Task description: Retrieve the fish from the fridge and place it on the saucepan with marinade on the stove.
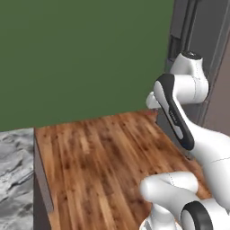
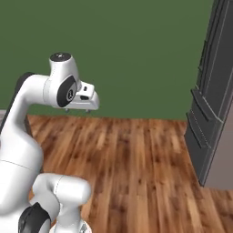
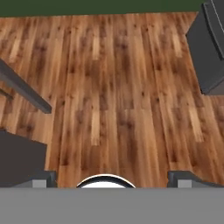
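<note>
Claw fingers stand wide apart at the two lower corners of the hand view, with nothing between them; below it lies bare wooden floor, its planks running lengthwise away from the claw toward a green wall.

From the right base view the hand hangs level above the floor, pointing down, and the claw sits under the white wrist, its tips hard to make out there.

Ahead and to the right of the claw stands the fridge, tall and grey, its long axis upright; its doors look closed, and the stepped lower panels face the claw's side. In the hand view its dark corner shows at the upper right, well apart from the fingers. In the left base view the fridge rises behind the arm, with long vertical lines down its front.

To the claw's left, a marbled grey desk edges the floor.
</note>
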